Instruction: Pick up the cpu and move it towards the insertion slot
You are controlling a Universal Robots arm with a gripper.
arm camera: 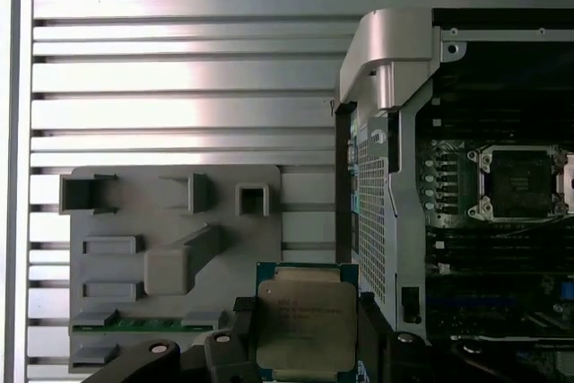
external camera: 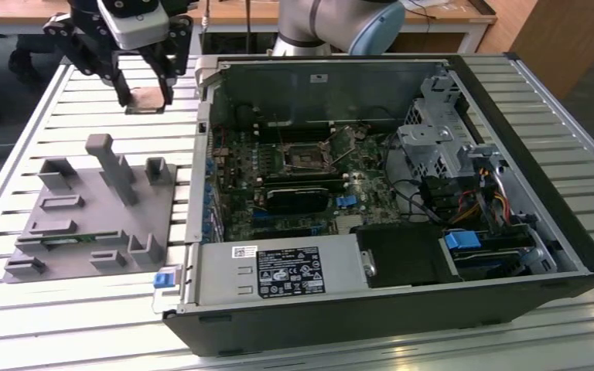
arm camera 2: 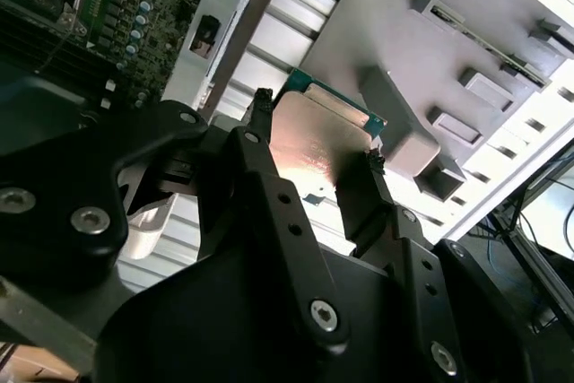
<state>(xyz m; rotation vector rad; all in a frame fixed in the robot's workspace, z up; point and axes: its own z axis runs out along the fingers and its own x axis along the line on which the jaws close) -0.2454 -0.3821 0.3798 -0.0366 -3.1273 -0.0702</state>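
Note:
My gripper (external camera: 146, 102) is shut on the cpu (external camera: 148, 99), a flat square chip with a silvery top, and holds it above the slatted table at the exterior view's upper left, beyond the grey tray (external camera: 80, 220). In both wrist views the black fingers (arm camera 2: 256, 145) clamp two opposite edges of the cpu (arm camera 2: 314, 136) (arm camera: 305, 316). The insertion slot (external camera: 302, 157), a metal-framed square socket with a dark centre, sits on the green board inside the open computer case, to the exterior view's right of the gripper. In the first wrist view the insertion slot (arm camera: 523, 183) lies past the case wall.
The case's metal side wall (external camera: 206, 147) stands between the gripper and the board. The grey tray (arm camera: 170, 221) has raised posts and holds a narrow green memory stick (external camera: 67, 241). Inside the case are a black block (external camera: 297, 199), cables and a drive cage (external camera: 436, 147).

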